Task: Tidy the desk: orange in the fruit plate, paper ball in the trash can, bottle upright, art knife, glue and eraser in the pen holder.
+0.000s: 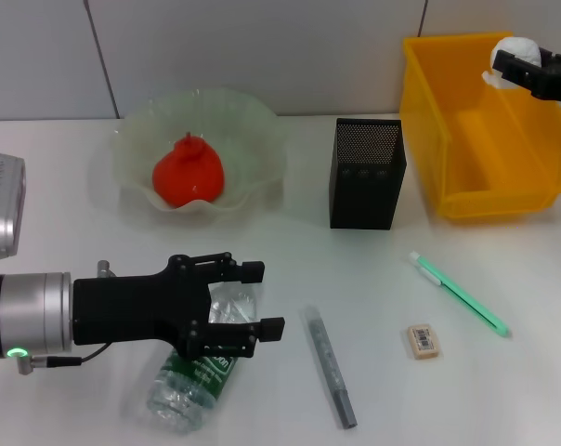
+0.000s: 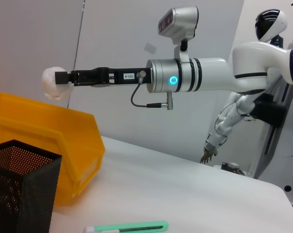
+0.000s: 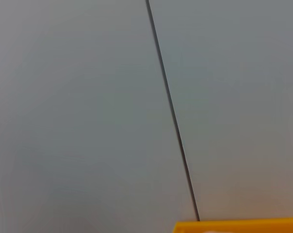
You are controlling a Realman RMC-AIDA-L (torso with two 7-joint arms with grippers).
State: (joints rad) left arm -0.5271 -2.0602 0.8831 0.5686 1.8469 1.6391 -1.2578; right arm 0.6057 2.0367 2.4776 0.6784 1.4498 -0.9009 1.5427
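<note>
The right pincer [image 1: 505, 63] is clenched on the white paper ball [image 1: 519, 48], holding it in the air over the far right corner of the yellow trash can [image 1: 485, 177], which stands at the bench's far right; the left wrist view shows the same pincer [image 2: 64, 77] with the paper ball [image 2: 53, 83] above the trash can [image 2: 64, 141] rim, not touching it. The left pincer [image 1: 253, 302] is released, its black fingers [image 1: 262, 328] spread on either side of the neck end of the clear plastic bottle [image 1: 192, 381], which lies on its side near the bench's front edge, left of centre. Just right of the bottle, the grey glue [image 1: 331, 366] stick lies flat, pointing toward the front edge. Further right sits the small eraser [image 1: 423, 340], and beyond it the green art knife [image 1: 459, 292] lies at a slant toward the right edge. The black mesh pen holder [image 1: 367, 174] stands upright near the bench's middle, just left of the trash can. At the back of the bench [image 1: 290, 269], left of centre, the orange [image 1: 189, 175] rests inside the pale, wavy-rimmed fruit plate [image 1: 262, 139].
</note>
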